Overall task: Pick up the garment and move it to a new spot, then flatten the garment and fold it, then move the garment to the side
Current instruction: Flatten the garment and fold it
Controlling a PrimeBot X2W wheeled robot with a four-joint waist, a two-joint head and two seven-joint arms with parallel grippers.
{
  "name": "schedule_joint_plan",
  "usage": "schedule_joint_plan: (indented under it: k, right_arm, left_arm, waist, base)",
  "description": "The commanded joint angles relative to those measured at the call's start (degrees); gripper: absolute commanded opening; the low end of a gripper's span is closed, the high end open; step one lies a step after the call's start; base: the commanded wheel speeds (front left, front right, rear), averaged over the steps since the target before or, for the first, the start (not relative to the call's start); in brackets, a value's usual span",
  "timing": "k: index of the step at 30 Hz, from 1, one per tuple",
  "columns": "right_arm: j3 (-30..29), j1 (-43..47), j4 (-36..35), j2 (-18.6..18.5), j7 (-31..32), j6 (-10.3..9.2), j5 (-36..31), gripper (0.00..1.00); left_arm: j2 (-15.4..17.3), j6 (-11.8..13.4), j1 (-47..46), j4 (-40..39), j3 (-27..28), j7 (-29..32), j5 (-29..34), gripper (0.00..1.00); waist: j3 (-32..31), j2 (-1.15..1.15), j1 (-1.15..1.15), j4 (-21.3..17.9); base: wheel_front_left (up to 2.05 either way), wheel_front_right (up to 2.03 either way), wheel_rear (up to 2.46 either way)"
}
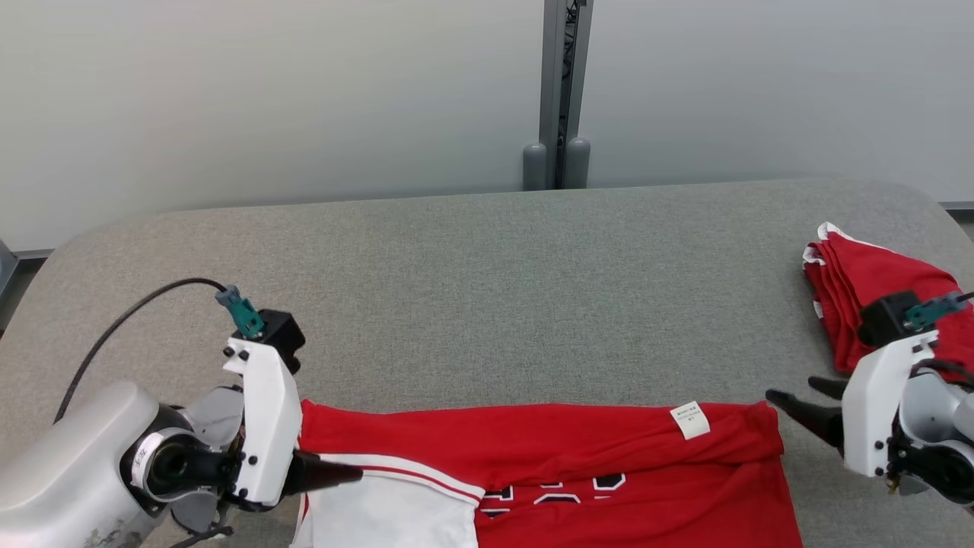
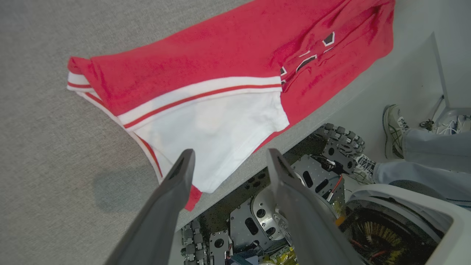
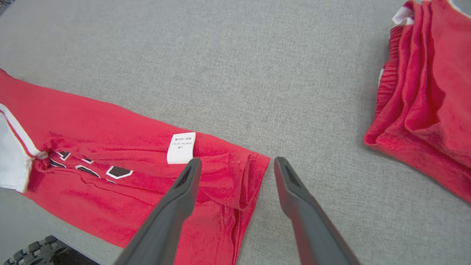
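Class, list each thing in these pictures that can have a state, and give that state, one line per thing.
red garment: lying on the table, folded over, wrinkled, not gripped.
care label: face up, showing.
folded red pile: folded, resting at the table's right end.
left gripper: open, empty.
right gripper: open, empty.

Left gripper is seen at 8 o'clock in head view, aimed toward 3 o'clock, jaws spread wide, empty. Right gripper is seen at 4 o'clock, aimed toward 9 o'clock, jaws likewise spread, empty.
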Motion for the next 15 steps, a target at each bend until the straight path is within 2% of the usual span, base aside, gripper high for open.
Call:
schedule_joint_plan:
  k: [1,6,9,12,13,15]
  right_arm:
    - [-0.97,1.16,-0.37,-0.97,-2.53,0.01,0.65,1.0]
    - [-5.66,4.01,-1.16,-2.94,-15.85,0.01,1.83,1.0]
    - [-8.23,6.9,-0.17,-3.43,-24.28,0.01,1.36,1.0]
    - [-11.88,9.68,1.9,-2.63,-28.11,0.01,0.6,1.0]
    - [-11.88,9.68,1.9,-2.63,-28.11,0.01,0.6,1.0]
    - [-16.31,11.28,3.22,-1.13,-28.75,0.01,-0.63,1.0]
  left_arm:
    - [0.36,-0.77,0.38,-0.31,1.01,-2.27,0.81,1.0]
    - [0.48,-2.51,2.88,-1.68,5.24,-15.36,3.87,1.0]
    - [0.54,-2.02,5.12,-2.47,8.33,-24.76,6.08,1.0]
    - [-0.01,-0.78,7.62,-3.32,11.74,-34.41,8.06,1.0]
    - [-0.01,-0.78,7.62,-3.32,11.74,-34.41,8.06,1.0]
    - [0.01,0.74,9.21,-3.87,13.57,-40.79,10.49,1.0]
  waist:
    - [-0.3,0.0,0.0,0.0]
    - [-1.23,0.0,0.0,-0.1]
    - [-1.61,0.0,0.0,-0.03]
    - [-1.59,0.0,0.0,0.03]
    - [-1.59,0.0,0.0,0.03]
    - [-1.4,0.0,0.0,-0.05]
  base:
    - [0.0,0.0,0.0]
    - [0.0,0.0,0.0]
    - [0.0,0.0,0.0]
    - [0.0,0.0,0.0]
    - [0.0,0.0,0.0]
    - [0.0,0.0,0.0]
